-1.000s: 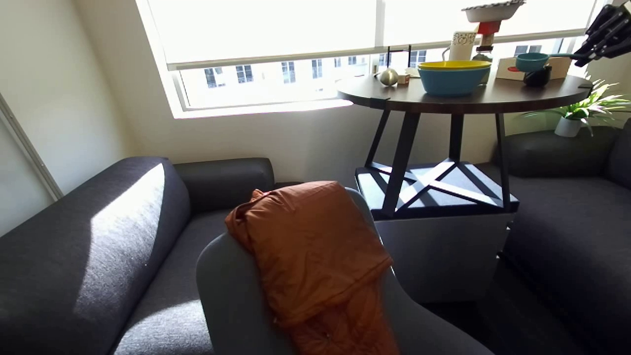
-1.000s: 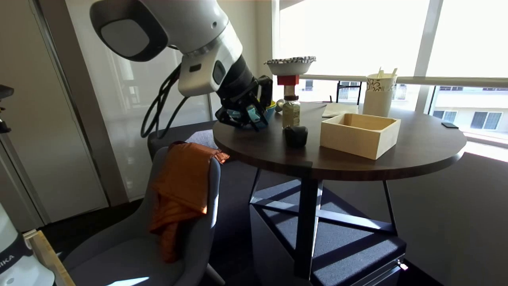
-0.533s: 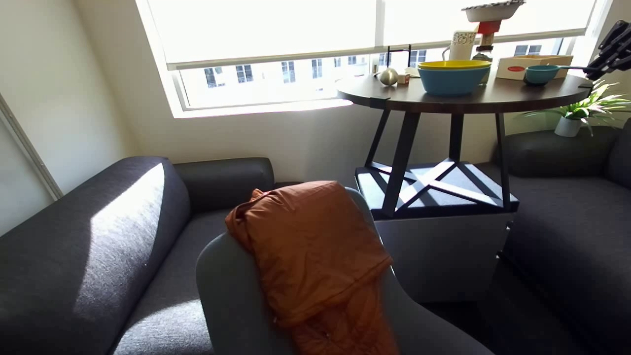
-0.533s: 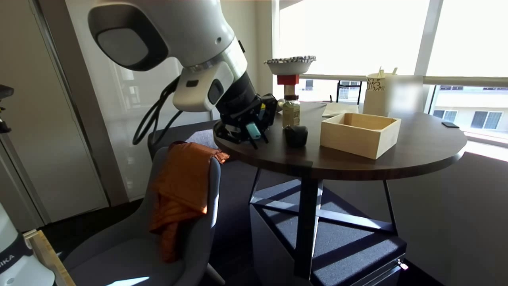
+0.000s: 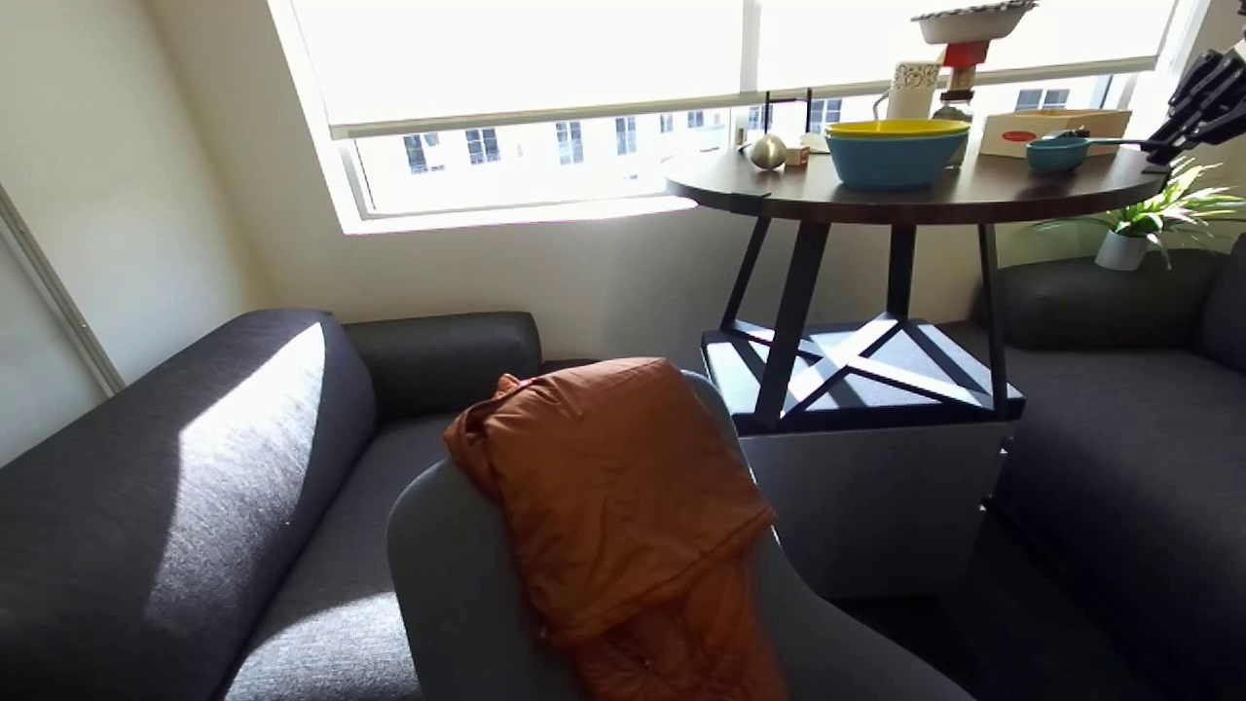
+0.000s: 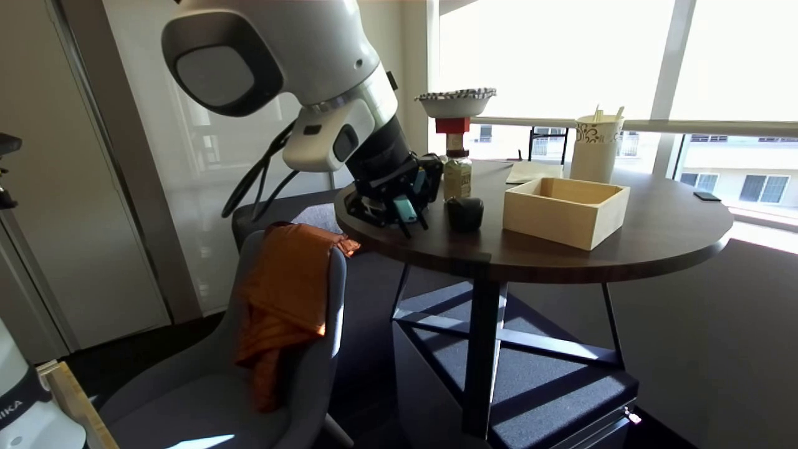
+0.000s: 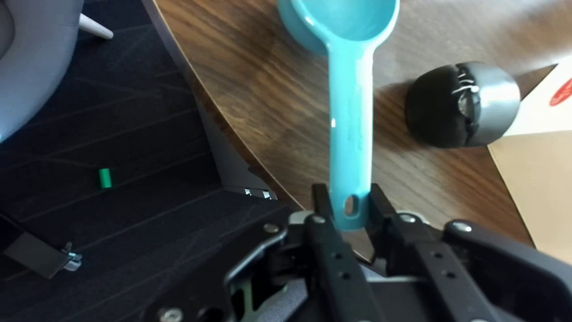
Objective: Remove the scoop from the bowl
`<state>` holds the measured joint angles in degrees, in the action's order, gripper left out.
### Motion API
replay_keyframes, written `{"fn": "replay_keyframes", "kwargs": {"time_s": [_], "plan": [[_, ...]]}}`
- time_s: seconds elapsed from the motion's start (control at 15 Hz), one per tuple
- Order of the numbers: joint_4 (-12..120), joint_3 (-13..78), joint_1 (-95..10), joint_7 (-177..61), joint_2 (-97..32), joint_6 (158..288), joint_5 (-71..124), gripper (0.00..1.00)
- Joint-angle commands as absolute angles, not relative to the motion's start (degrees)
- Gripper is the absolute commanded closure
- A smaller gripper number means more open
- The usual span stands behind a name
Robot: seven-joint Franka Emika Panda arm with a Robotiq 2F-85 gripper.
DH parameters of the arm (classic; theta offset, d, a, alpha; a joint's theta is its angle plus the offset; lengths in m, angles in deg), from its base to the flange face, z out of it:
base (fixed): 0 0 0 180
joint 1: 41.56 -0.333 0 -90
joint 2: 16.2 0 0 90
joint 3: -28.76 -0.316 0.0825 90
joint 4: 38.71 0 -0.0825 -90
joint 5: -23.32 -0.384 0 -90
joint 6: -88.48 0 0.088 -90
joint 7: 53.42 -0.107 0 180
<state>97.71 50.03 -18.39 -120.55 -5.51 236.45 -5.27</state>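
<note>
The scoop is teal with a round cup and a long handle; it shows in the wrist view (image 7: 351,112) and in an exterior view (image 5: 1055,154). My gripper (image 7: 348,199) is shut on the end of its handle, around the hanging hole. The cup is upright, low over the near edge of the round table; I cannot tell if it touches the top. The blue bowl (image 5: 891,162), with a yellow rim inside, stands apart from the scoop. The gripper also shows in both exterior views (image 5: 1156,148) (image 6: 416,232). In an exterior view the arm hides the bowl.
A black rounded object (image 7: 462,105) stands right beside the scoop. A light wooden box (image 6: 564,212), a jar stack topped by a white dish (image 6: 457,178) and a paper cup (image 6: 595,149) stand on the table (image 6: 661,237). A chair with an orange jacket (image 6: 287,293) is below.
My gripper has lowered the scoop toward the tabletop over the last second. In the last half second it has shifted slightly sideways. The scoop has stayed in the gripper; the bowl has not moved.
</note>
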Motion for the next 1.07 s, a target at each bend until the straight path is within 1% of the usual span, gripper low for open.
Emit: {"fn": "replay_keyframes", "kwargs": {"time_s": [0.0, 0.87, 0.93, 1.0], "plan": [[94.2, 48.86, -18.26, -126.81, -8.4, 236.72, -3.8, 0.94], [89.13, 48.75, -18.85, -133.65, -13.45, 236.79, 5.45, 0.94], [89.12, 48.75, -18.96, -133.72, -13.59, 236.71, 6.07, 0.52], [89.18, 48.73, -18.99, -134.17, -13.68, 236.87, 7.11, 0.49]]}}
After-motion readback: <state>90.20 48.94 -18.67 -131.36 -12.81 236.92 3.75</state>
